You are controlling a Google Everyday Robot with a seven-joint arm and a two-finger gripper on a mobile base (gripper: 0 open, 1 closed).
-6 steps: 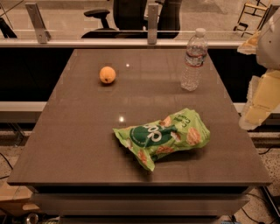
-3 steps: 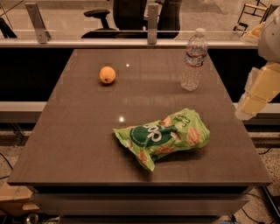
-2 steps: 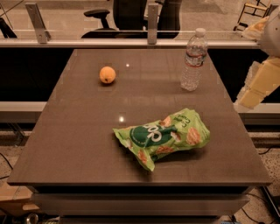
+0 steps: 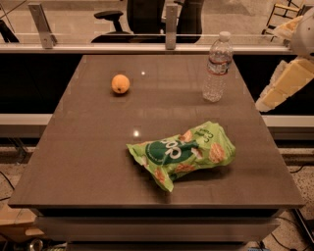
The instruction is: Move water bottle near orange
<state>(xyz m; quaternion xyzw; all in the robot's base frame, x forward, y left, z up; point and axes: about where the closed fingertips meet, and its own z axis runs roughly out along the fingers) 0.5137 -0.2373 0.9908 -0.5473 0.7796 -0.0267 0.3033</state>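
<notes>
The water bottle [image 4: 217,68] stands upright at the far right of the brown table [image 4: 88,162]; it is clear and ribbed, with a white cap and a red-and-white label band. The orange [image 4: 120,84] sits at the far left of the table, well apart from the bottle. My gripper [image 4: 268,101] is a pale cream shape off the table's right edge. It hangs right of the bottle, a little nearer the camera, and touches nothing.
A green crinkly snack bag [image 4: 182,153] lies on its side near the table's middle, toward the front right. A rail with metal posts [image 4: 170,20] runs behind the table, with office chairs [image 4: 142,14] beyond it.
My gripper has moved level along the table's right edge and now sits higher in view. The bottle, orange and snack bag have not moved.
</notes>
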